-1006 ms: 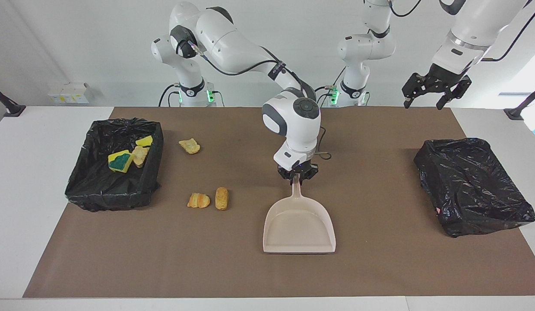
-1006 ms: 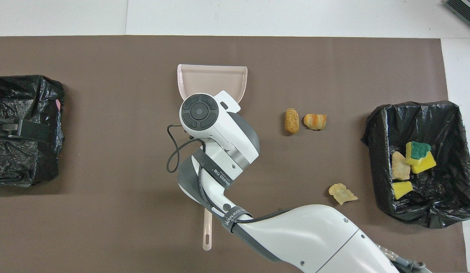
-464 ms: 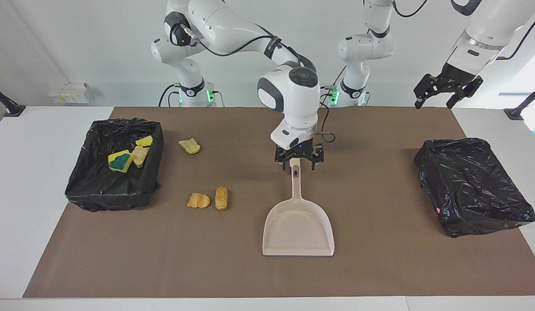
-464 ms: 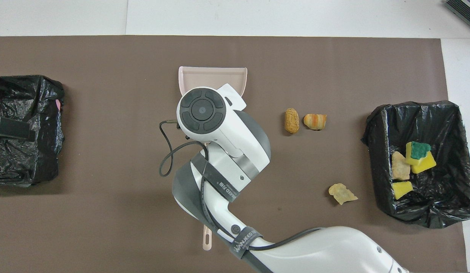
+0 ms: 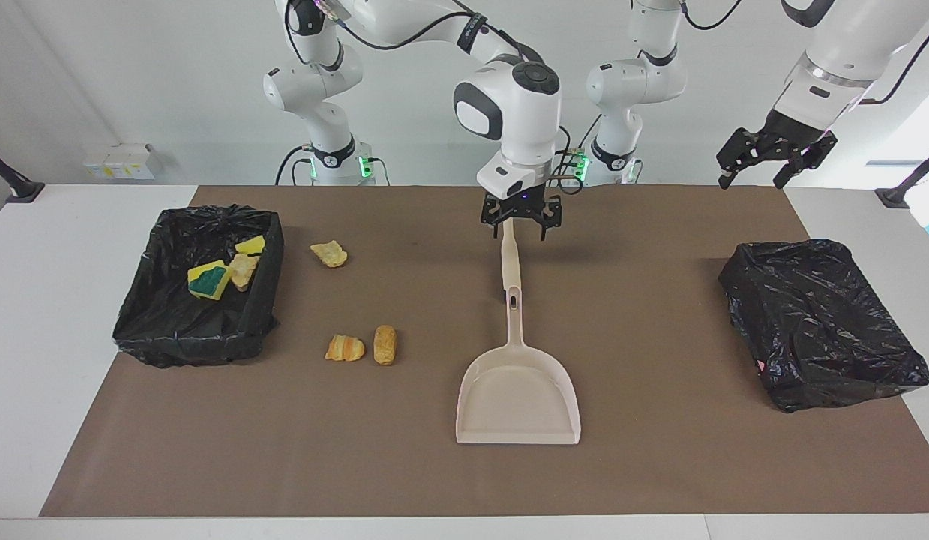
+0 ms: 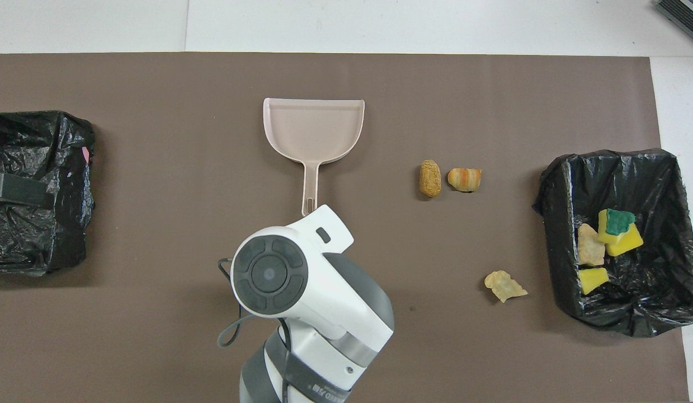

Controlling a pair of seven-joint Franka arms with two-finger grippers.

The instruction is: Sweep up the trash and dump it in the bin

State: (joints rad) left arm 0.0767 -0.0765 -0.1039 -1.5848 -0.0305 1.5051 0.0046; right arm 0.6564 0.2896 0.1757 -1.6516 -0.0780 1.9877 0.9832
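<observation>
Orange-brown trash [image 5: 361, 346] on mat, right hand [image 5: 520, 226] wide (empty) over dustpan [image 5: 517, 392] handle, well apart.

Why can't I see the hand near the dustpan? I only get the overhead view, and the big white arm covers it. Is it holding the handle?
Observer: No. The right gripper is open, up in the air over the end of the dustpan handle, not gripping it.
Operator: Is the dustpan lifted up?
Observer: No, its whole handle rests on the brown mat, pointing toward the robots.
Operator: Where's the other hand?
Observer: The left gripper hangs open, high in the air at its own end of the table.
</observation>
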